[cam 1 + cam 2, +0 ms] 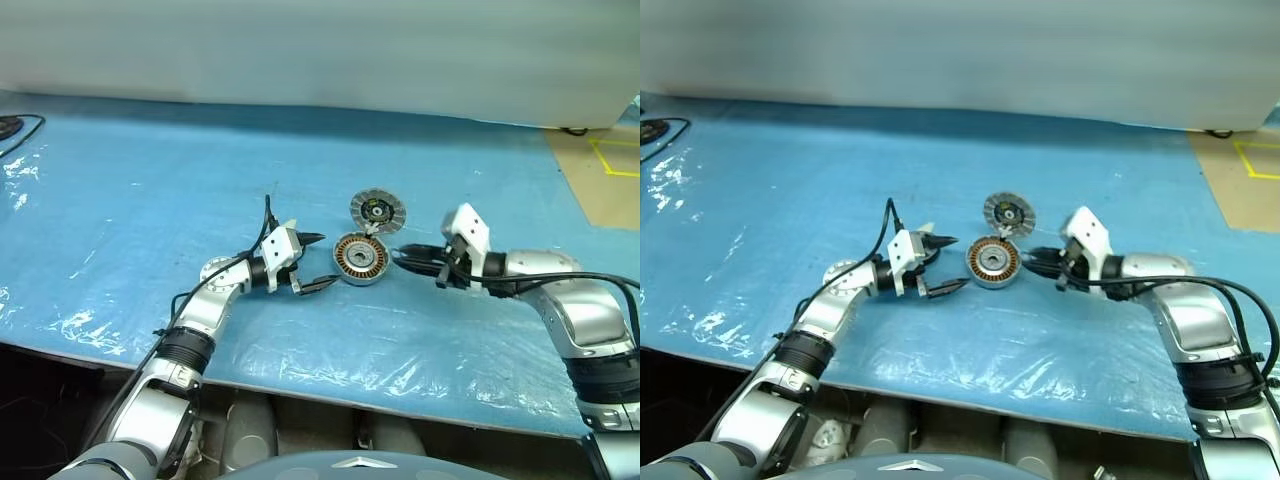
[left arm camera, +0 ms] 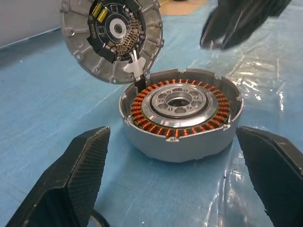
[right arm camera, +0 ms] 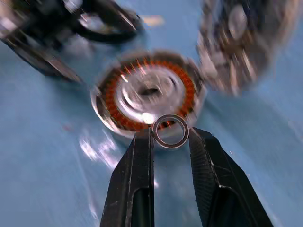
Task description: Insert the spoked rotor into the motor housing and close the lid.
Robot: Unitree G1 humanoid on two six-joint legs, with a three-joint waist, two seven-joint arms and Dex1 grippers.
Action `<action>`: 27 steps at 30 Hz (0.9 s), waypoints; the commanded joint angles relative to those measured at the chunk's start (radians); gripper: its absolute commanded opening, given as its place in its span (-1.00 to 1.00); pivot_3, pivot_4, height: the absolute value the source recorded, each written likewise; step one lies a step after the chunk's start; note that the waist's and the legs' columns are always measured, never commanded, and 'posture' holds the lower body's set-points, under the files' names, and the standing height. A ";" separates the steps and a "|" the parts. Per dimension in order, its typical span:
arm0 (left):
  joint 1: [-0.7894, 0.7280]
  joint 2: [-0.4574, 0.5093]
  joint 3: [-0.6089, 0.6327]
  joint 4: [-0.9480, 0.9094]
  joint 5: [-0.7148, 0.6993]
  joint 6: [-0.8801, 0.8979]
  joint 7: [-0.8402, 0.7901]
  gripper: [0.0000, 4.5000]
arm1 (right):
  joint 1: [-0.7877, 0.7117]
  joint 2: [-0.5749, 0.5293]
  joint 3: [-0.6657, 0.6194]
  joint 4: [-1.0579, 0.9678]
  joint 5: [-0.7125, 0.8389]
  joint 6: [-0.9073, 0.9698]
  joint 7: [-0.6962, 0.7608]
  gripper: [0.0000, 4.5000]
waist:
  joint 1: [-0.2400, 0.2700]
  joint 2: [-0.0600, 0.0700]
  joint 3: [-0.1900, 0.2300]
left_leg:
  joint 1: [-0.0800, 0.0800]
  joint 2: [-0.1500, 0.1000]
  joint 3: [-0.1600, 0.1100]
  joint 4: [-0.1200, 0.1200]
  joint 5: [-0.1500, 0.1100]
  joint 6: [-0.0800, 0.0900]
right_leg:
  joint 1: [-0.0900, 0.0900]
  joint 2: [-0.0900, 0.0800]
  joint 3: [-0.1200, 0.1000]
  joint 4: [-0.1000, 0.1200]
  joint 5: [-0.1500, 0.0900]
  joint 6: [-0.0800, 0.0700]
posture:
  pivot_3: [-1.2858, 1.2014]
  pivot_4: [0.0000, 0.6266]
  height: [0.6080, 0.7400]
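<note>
**Blue-covered table, housing open, ring held just right of it**

Blue plastic sheet covers the table (image 1: 150, 180), with a pale wall behind. Motor housing (image 1: 360, 259) sits at frame centre, flat on the sheet. Its open face is up, so its axis runs straight up. It is round, with no long axis in plan. Copper windings ring a shiny hub with a centre hole.

Lid (image 1: 378, 210), a ribbed disc with a dark board inside, stands up at the housing's upper rim on a small white hinge piece. Its inner face tilts toward the lower frame, and it is not closed.

Right gripper (image 1: 402, 258) comes in from the right of frame and points left at the housing, tips just beside the right rim. Its fingers are nearly together, pinching a small metal ring (image 3: 170, 117) by its outer edge. In the right wrist view the ring's hole faces the camera and the ring overlaps the housing's near rim. Cannot tell whether they touch.

Left gripper (image 1: 325, 262) is on the left and points right, jaws spread wide with nothing in them. In the left wrist view its fingers (image 2: 71, 179) flank the housing, near it but apart.

Judgement: the right arm has the part and is nearer. The coming move turns on bringing the ring leftward over the hub hole, face down and centred. The lid then swings down toward the lower frame.
</note>
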State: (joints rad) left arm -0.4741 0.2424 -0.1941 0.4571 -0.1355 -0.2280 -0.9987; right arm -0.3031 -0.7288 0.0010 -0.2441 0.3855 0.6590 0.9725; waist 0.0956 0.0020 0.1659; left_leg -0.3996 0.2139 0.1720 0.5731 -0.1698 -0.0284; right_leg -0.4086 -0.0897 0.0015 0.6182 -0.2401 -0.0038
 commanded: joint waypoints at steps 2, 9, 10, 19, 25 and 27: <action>-0.009 0.002 0.013 -0.025 -0.016 0.000 0.001 1.00 | -0.069 0.049 0.075 -0.099 0.027 0.061 -0.035 -0.70 | 0.002 0.000 0.000 | 0.000 0.000 0.000 -0.001 0.000 -0.001 | 0.000 0.000 0.000 0.000 0.000 0.000 | 0.03 -0.52 1.00; -0.004 -0.001 0.006 -0.038 -0.014 0.007 0.003 1.00 | -0.142 0.117 0.187 -0.014 -0.067 0.063 -0.123 -0.70 | 0.001 0.000 0.000 | -0.001 -0.001 0.000 -0.001 0.002 -0.004 | -0.001 0.000 0.000 0.000 0.000 0.000 | 0.03 -0.52 1.00; -0.004 -0.001 0.007 -0.040 -0.014 0.009 0.003 1.00 | -0.145 0.117 0.199 0.002 -0.084 0.051 -0.130 -0.70 | 0.001 0.000 0.000 | -0.001 -0.001 0.000 -0.001 0.002 -0.004 | -0.001 -0.001 0.000 0.000 0.000 0.000 | 0.03 -0.52 1.00; -0.007 -0.006 0.005 -0.042 -0.012 0.011 0.004 1.00 | -0.152 0.103 0.223 0.037 -0.134 0.023 -0.120 -0.70 | 0.000 0.000 0.000 | -0.001 -0.001 0.000 -0.001 0.002 -0.004 | -0.001 0.000 0.000 0.000 0.000 0.001 | 0.03 -0.52 1.00; -0.009 -0.017 0.000 -0.042 -0.012 0.011 0.005 1.00 | -0.156 0.096 0.230 0.050 -0.169 0.011 -0.119 -0.70 | 0.000 0.000 0.000 | -0.001 -0.001 0.000 -0.001 0.002 -0.004 | -0.001 0.000 0.000 0.000 0.000 0.000 | 0.03 -0.52 1.00; -0.007 -0.018 -0.001 -0.044 -0.012 0.012 0.004 1.00 | -0.151 0.087 0.239 0.053 -0.187 0.001 -0.114 -0.70 | 0.000 0.000 0.000 | -0.001 -0.001 0.000 -0.001 0.002 -0.004 | -0.001 0.000 0.000 0.000 0.000 0.000 | 0.03 -0.52 1.00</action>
State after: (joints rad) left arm -0.4743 0.2271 -0.1972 0.4550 -0.1361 -0.2120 -0.9947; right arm -0.4415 -0.6311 0.2384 -0.1736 0.2096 0.6826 0.8504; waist 0.0953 0.0020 0.1659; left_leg -0.4006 0.2131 0.1720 0.5721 -0.1678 -0.0323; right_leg -0.4097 -0.0900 0.0014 0.6185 -0.2398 -0.0034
